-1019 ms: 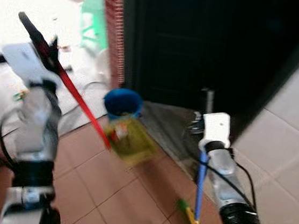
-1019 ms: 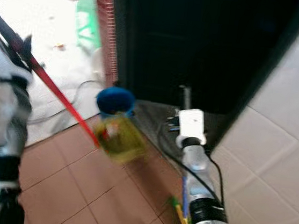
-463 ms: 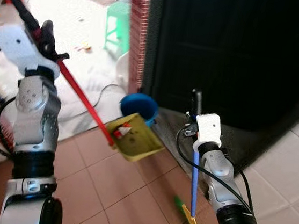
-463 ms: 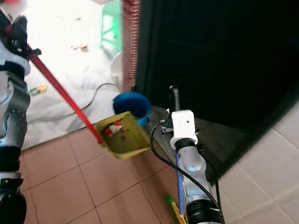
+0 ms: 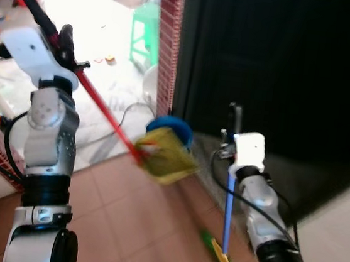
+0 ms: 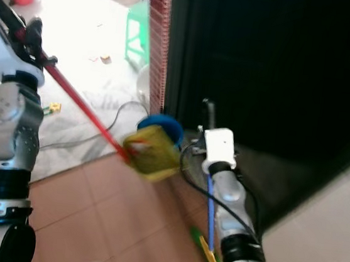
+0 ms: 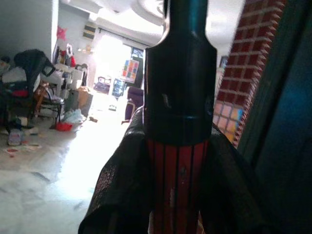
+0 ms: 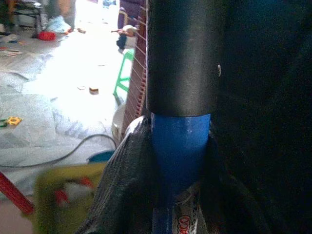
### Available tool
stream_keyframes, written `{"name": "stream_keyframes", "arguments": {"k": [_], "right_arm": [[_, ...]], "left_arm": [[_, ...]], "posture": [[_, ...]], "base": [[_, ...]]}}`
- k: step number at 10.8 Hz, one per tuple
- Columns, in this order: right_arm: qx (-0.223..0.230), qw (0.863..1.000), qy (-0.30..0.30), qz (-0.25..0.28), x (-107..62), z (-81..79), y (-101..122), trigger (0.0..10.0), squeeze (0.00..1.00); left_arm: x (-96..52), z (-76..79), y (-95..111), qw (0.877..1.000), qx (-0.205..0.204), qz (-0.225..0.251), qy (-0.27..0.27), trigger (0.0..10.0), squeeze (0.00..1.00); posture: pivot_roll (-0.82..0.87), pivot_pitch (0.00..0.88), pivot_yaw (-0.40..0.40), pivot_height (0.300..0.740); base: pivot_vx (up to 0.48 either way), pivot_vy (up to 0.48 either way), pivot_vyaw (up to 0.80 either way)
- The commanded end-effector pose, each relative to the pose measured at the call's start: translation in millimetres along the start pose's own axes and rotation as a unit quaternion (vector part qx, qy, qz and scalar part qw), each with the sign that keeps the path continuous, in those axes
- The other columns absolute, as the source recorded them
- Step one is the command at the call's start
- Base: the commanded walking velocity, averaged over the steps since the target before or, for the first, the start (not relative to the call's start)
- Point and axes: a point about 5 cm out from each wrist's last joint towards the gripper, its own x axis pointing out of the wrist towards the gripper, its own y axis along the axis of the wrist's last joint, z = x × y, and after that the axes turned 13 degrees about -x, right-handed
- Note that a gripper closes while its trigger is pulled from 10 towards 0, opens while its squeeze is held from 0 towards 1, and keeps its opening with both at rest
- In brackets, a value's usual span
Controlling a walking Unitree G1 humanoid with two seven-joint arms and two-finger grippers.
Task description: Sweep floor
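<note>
Looks late-stage: left gripper (image 5: 54,38) is clamping the red ribbed handle (image 5: 104,113), holding the yellow plastic dustpan (image 5: 164,157) with scraps over the far blue bin (image 5: 174,129), dumping probably left, while right gripper (image 5: 233,126) is gripping the smooth blue broom (image 5: 226,216) upright at right.

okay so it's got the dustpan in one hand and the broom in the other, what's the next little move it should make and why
Probably tip the yellow dustpan over the blue bin. The left gripper holds the dustpan's red handle, so the pan hangs right at the bin's rim with bits of litter inside. The right gripper grips the blue broom upright, so sweeping looks paused.
</note>
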Motion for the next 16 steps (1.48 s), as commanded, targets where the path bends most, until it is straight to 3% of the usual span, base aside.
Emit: {"name": "stream_keyframes", "arguments": {"k": [1,13,16], "right_arm": [[-0.003,1.0,0.005,0.029,5.9,-2.6,13.6,10.0,0.0],[-0.003,1.0,0.014,0.028,5.9,-5.2,13.1,10.0,0.0],[-0.003,1.0,0.016,0.027,6.1,-3.7,12.2,10.0,0.0]], "left_arm": [[5.0,-1.3,20.4,0.999,0.014,0.046,-0.001,10.0,0.0],[3.6,-8.9,19.7,0.997,0.035,0.057,0.024,10.0,0.0],[6.1,-13.1,24.0,0.996,0.041,0.064,0.037,10.0,0.0]], "posture": [[-0.09,0.0,0.052,0.74],[-0.09,0.0,0.051,0.74],[-0.09,0.0,0.047,0.74]], "base": [[0.454,0.0,0.0],[0.442,0.0,0.0],[0.236,0.354,0.0]]}}
